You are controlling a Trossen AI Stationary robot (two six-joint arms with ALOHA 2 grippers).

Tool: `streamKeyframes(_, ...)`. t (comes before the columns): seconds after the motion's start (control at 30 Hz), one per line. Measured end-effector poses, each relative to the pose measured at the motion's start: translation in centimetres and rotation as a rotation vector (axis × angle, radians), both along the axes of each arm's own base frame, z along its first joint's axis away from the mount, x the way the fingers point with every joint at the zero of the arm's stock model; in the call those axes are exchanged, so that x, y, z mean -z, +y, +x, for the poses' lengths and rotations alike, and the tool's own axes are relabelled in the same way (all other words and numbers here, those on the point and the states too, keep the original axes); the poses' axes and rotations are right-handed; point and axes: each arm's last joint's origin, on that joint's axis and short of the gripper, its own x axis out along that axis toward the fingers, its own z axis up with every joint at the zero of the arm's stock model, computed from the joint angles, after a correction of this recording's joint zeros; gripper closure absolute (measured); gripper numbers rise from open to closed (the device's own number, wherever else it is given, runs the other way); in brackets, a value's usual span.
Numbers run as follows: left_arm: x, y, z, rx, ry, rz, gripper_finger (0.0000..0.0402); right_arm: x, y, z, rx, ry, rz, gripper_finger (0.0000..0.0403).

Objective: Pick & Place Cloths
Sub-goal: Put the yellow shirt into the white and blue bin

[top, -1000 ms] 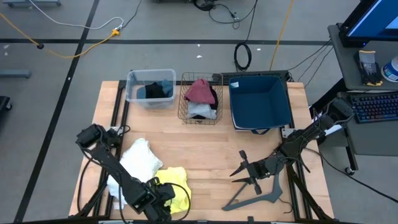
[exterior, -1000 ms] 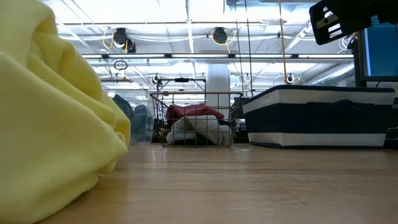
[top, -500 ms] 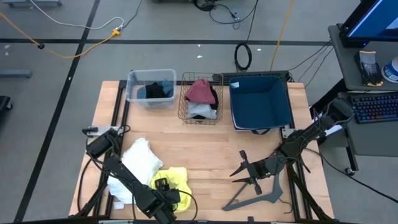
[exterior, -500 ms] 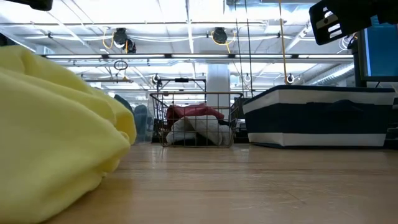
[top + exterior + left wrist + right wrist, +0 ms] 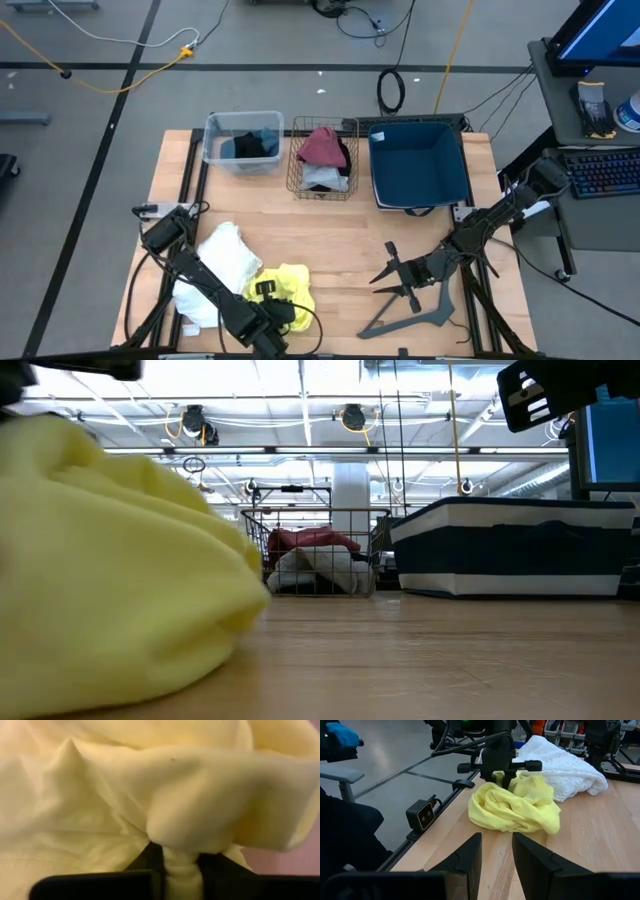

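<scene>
A yellow cloth (image 5: 292,284) lies crumpled near the table's front edge, next to a white cloth (image 5: 226,262) on its left. My left gripper (image 5: 268,302) stands over the yellow cloth and is shut on it; this also shows in the right wrist view (image 5: 501,776). My right gripper (image 5: 392,274) is open and empty right of the middle, beside a dark hanger (image 5: 412,316). A maroon cloth (image 5: 323,146) lies on pale ones in the wire basket (image 5: 296,172). Dark and blue cloths (image 5: 252,145) lie in the clear bin (image 5: 212,128). My left gripper pinches a bunched fold of the yellow cloth (image 5: 180,864) between its two fingers, several layers gathered together. The fingers (image 5: 495,774) come from above, pointing down, at the heap's top. The rest of the cloth (image 5: 515,815) lies slack on the table.
A blue bin (image 5: 420,165) stands at the back right, beside the wire basket and the clear bin. Bare wood lies between the yellow cloth and the hanger (image 5: 340,260). A camera (image 5: 422,815) sits on the table's frame near the yellow cloth.
My left gripper has come down and just closed on the yellow cloth. The cloth still lies beside the white cloth, which stays put.
</scene>
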Motion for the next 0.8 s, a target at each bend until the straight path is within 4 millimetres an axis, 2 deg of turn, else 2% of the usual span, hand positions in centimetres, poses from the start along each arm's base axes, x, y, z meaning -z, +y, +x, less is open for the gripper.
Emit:
streamKeyframes(0.27, -0.5, 1.7, 2.5, 0.126, -0.076, 0.033, 0.0360, -0.3, 0.1, 0.1, 0.000, -0.028, 0.022, 0.0303)
streamKeyframes(0.43, -2.9, 3.5, 3.4, 0.191, -0.109, 0.047, 0.0360, -1.0, 0.1, 0.2, -0.001, -0.087, 0.062, 0.0303)
streamKeyframes(0.57, -6.0, 4.9, 3.9, 0.226, -0.185, 0.049, 0.0360, -1.3, 0.2, 0.2, -0.003, -0.118, 0.072, 0.0303)
streamKeyframes(0.8, -11.0, 6.2, 3.7, 0.297, -0.320, 0.025, 0.0360, -1.5, 0.2, -0.3, -0.014, -0.097, 0.055, 0.0303)
